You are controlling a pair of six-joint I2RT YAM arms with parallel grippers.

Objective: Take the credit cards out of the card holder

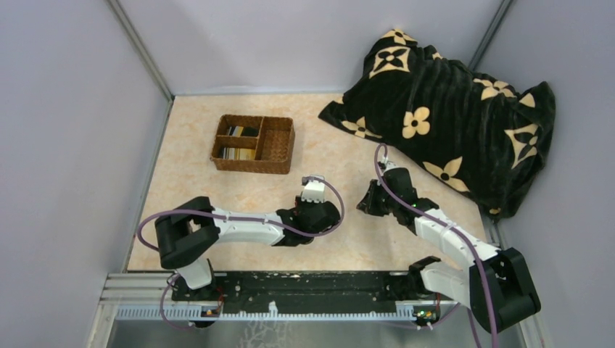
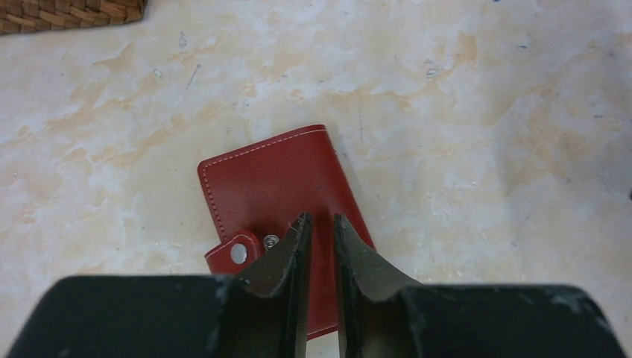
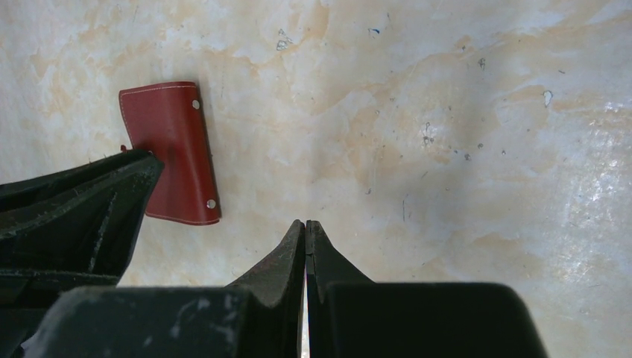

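Card holder (image 2: 268,183) lay closed near basket (image 1: 250,165); credit cards (image 1: 239,154) already inside basket; my left gripper (image 2: 320,221) slightly parted, right gripper (image 3: 306,225) clenched empty.

A tabletop (image 1: 188,181) of glossy cream stone veined with peach fills the floor of a small booth. Plain pale lavender-grey walls (image 1: 65,130) close it in on the left, back and right, joined at the far corners by slim grey metal posts (image 1: 141,51). A black plush cushion (image 1: 450,123) with tan flower motifs slumps in the far right corner. Soft, even light leaves a white sheen on the stone.
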